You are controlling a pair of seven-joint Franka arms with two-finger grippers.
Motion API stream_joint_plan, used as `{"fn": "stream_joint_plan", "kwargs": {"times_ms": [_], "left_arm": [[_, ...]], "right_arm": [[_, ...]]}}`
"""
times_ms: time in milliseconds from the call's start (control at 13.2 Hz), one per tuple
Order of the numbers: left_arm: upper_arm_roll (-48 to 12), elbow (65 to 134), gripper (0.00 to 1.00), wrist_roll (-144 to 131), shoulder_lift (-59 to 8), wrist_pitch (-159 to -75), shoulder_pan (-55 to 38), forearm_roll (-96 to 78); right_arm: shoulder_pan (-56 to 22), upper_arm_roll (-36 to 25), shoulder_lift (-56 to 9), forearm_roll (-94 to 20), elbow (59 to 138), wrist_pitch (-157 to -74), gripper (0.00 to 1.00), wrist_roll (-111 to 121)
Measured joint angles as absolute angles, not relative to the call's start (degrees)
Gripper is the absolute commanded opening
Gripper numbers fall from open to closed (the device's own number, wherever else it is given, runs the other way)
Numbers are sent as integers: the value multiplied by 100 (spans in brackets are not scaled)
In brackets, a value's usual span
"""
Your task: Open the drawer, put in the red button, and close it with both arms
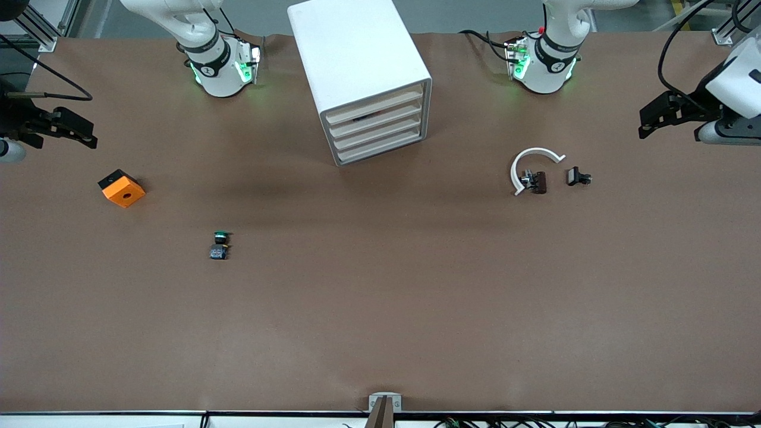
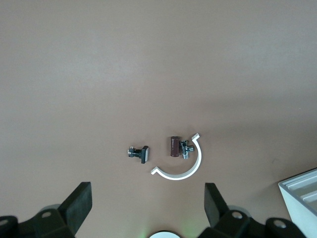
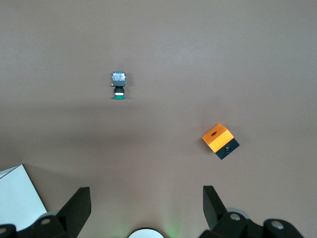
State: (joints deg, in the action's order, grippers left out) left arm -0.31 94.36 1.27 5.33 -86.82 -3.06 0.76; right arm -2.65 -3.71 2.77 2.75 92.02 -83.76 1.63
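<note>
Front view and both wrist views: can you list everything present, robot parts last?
table: one, brown, under everything
cabinet: one, white, four shut drawers, between the arm bases
green button: one, green cap on a black body, nearer the front camera than the orange box
orange box: one, orange with black base, toward the right arm's end
curved clip: one, white, toward the left arm's end
red button: one, dark red-brown, inside the clip's curve
black part: one, black, beside the clip
left gripper: one, black, open, above the clip's area
right gripper: one, black, open, above the orange box's area
</note>
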Motion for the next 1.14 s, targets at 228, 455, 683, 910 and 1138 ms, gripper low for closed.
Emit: {"fn": "stream_joint_plan", "kwargs": {"times_ms": [228,455,683,910,1138], "left_arm": [[-22,9450,100,242,529,-8685,-240,76],[-25,9443,100,242,528,-8713,-245,76],[-25,9415,100,240,528,-8730,-245,75],[-29,9337,100,164,525,-8744,-252,75],[-37,9323,100,-137,523,-8732,-271,75]], "right_arm": [[-267,-371,277,275,9202,-8376,100,163],[-275,-366,276,275,9202,-8376,100,163],[-278,-363,276,275,9201,-8376,100,163],[-278,-362,275,275,9200,-8376,100,163],[-279,-361,275,275,9199,-8376,100,163]]}}
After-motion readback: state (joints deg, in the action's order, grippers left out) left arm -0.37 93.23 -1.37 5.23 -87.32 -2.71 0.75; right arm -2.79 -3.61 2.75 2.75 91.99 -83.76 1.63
